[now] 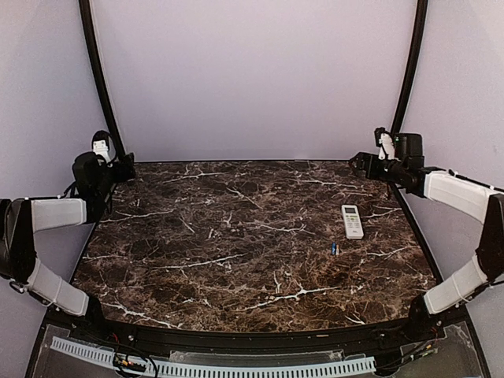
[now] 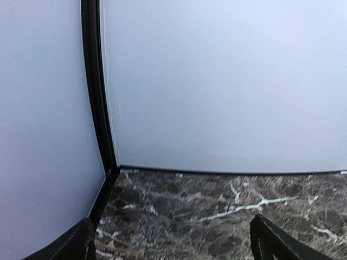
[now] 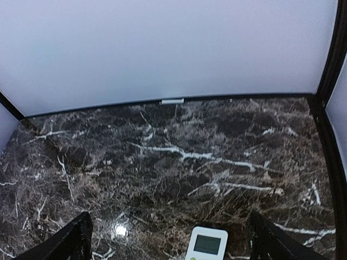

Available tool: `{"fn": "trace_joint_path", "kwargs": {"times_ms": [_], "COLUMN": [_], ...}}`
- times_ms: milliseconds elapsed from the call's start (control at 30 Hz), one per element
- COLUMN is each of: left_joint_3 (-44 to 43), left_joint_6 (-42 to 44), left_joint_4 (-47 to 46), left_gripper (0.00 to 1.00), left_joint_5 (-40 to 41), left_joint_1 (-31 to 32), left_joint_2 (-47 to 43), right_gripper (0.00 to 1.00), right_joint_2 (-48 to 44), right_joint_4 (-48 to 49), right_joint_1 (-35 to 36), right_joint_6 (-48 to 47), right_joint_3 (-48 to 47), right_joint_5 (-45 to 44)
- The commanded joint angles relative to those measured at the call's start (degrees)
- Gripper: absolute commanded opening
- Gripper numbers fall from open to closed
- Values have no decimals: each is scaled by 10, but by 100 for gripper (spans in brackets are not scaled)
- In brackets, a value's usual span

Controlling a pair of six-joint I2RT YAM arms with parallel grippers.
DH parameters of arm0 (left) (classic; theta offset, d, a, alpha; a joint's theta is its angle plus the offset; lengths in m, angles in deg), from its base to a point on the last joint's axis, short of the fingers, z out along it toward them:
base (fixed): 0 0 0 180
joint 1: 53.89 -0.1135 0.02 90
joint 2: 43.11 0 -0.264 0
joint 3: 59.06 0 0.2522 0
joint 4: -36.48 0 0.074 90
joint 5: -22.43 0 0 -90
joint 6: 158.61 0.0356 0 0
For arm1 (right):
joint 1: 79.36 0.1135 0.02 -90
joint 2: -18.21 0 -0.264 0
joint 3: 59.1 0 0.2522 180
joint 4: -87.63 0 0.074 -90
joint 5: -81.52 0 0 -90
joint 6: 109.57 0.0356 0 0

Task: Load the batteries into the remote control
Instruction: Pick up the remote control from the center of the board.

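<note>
**Handling Notes: Batteries and Remote Control**

The left fingers point(image 2: 81, 245) are spread wide with nothing between them; they hang over the far left corner of the bench point(image 1: 236, 236), well away from both task items. The right fingers point(image 3: 76, 241) are also spread and empty; in the right wrist view, the display end of the remote control point(image 3: 206, 244) lies on the bench below the gap between them, untouched.

From above, the remote control point(image 1: 352, 221) lies flat and face up on the right side of the bench. The batteries point(image 1: 335, 248) lie just beside its near end, towards the centre; whether one or two cells lie there cannot be told.

Expected handling:
- Batteries: light, rigid, smooth and round, so liable to roll or slip. Pinch across the middle of the barrel, leaving both ends clear for insertion.
- Remote control: light, stiff plastic that probably slides easily on the polished bench. Grip it across the long edges near mid-length. The battery bay is presumably on the back, so the unit will likely need turning over first.
</note>
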Motion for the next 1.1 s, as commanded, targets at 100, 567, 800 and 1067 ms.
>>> {"fn": "trace_joint_path", "kwargs": {"times_ms": [100,567,800,1067], "left_joint_3": [-104,-162,-181,-190], "left_joint_6": [58,142,148,221], "left_joint_4": [117,189,233,279], "left_gripper": [99,99,99,99], "left_joint_5": [5,-199,-236,-299], "left_joint_1": [91,176,177,188], "left_joint_2": [-46,-42,-57,-65], "right_gripper": [95,88,55,29], "right_joint_2": [143,274,286,250], "right_joint_4": [-331,-350,-366,-394], "right_joint_1": [85,96,97,99], "right_joint_6": [58,78,63,-14], "right_joint_3": [-103,-111,-125,-159], "right_joint_5": [-173,-177,-164,-45]}}
